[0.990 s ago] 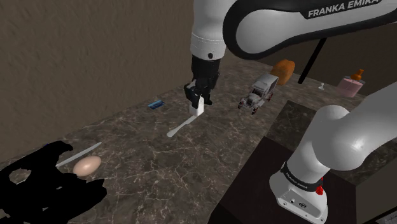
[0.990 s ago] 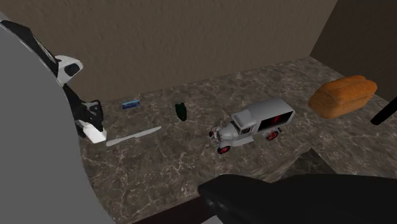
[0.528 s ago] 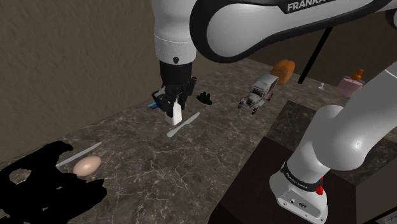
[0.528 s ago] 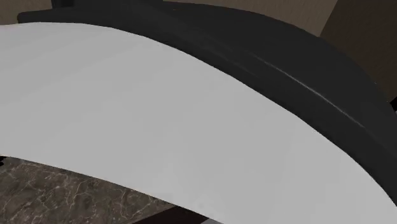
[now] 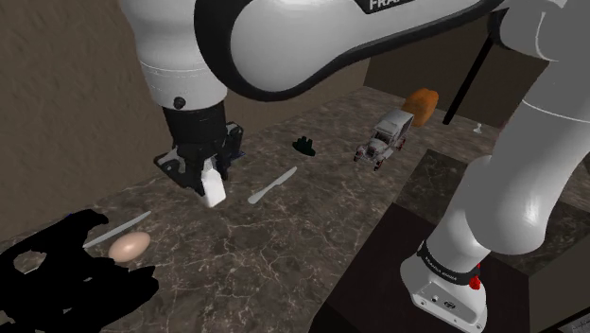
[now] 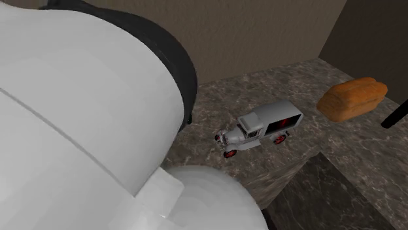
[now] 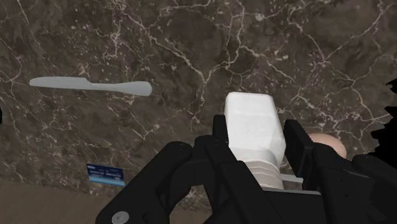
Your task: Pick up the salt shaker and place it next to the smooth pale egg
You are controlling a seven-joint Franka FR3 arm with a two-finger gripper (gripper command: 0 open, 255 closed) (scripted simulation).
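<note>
In the shoulder view, a jagged black area (image 5: 57, 274) touches the egg on its lower left. The egg (image 5: 130, 247), smooth and pale pinkish, lies on the dark marbled worktop (image 5: 312, 236). A grey knife (image 5: 115, 230) lies just up and left of the egg.

Up and to the right of the egg, near it but apart, the claw (image 5: 208, 180) is clamped on the salt shaker (image 5: 215, 189). The shaker is a white, square-sided bottle gripped at its ribbed neck, with its base pointing down at the worktop. In the wrist view the two black fingers (image 7: 298, 143) press against opposite sides of the shaker, and the egg peeks out just behind one finger.

Farther right of the egg lie a second pale knife (image 5: 272, 185), then a small dark green object (image 5: 303, 145), then a grey toy truck (image 5: 383, 139) with red wheels. Farthest from the egg is an orange-brown loaf (image 5: 423, 102).
</note>
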